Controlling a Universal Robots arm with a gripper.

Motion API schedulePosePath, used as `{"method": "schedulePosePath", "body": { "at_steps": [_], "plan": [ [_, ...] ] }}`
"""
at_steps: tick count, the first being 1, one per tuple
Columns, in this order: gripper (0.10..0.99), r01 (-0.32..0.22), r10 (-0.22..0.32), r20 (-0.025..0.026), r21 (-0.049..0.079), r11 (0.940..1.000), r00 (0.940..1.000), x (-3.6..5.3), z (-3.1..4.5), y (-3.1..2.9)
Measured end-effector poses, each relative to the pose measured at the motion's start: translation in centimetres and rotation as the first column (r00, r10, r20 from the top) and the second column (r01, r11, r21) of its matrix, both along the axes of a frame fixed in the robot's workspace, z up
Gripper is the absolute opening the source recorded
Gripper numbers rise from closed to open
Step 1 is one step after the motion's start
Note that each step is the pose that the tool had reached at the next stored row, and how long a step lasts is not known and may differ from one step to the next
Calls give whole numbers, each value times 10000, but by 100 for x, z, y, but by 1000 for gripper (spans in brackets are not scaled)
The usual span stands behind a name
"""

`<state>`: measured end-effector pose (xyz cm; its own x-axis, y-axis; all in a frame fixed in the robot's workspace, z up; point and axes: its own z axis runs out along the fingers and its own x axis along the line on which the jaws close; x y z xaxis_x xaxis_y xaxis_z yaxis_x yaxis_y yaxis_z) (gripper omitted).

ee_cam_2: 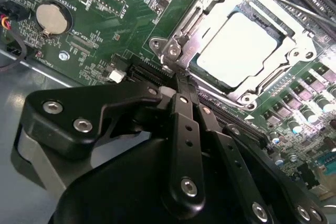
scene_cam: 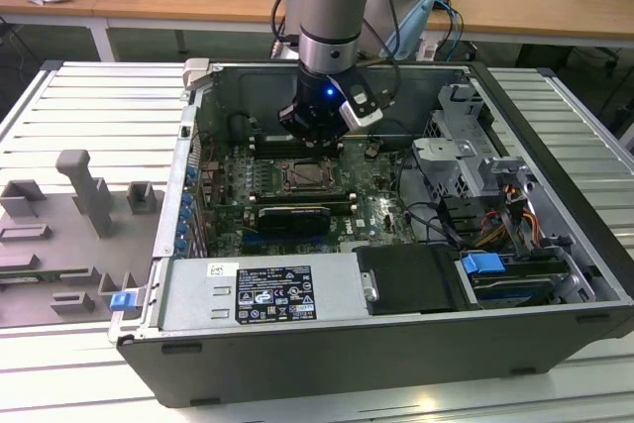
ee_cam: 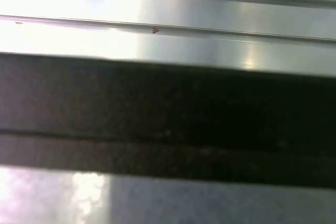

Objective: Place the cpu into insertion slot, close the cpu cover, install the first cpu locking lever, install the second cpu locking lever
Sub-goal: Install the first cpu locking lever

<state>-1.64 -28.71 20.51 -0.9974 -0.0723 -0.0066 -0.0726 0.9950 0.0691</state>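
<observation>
In the second wrist view the hand (ee_cam_2: 181, 80) hangs just above the socket's near corner, its two thin fingers (ee_cam_2: 184, 129) pressed together, holding nothing. Just past the tips, the cpu (ee_cam_2: 244, 48) lies flat in the slot with the cover (ee_cam_2: 210, 22) shut down around it, its bright top showing through the open centre. The cover looks thin, stiff, slick metal, probably best pushed at its edge. In the exterior view the case (scene_cam: 555, 344) rests on the tabletop (scene_cam: 89, 106).

Black screw-studded hand (ee_cam_2: 181, 90), silver-blue arm (scene_cam: 332, 7)
</observation>
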Motion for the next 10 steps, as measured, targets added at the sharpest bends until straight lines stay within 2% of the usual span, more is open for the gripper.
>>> {"method": "schedulePosePath", "body": {
  "at_steps": [6, 10],
  "plan": [
    [106, 1, -1, -2, -107, 9999, 10000, 0, -16, -1],
    [106, 2, -2, -2, -114, 9999, 10000, 1, -39, 0]
  ]
}}
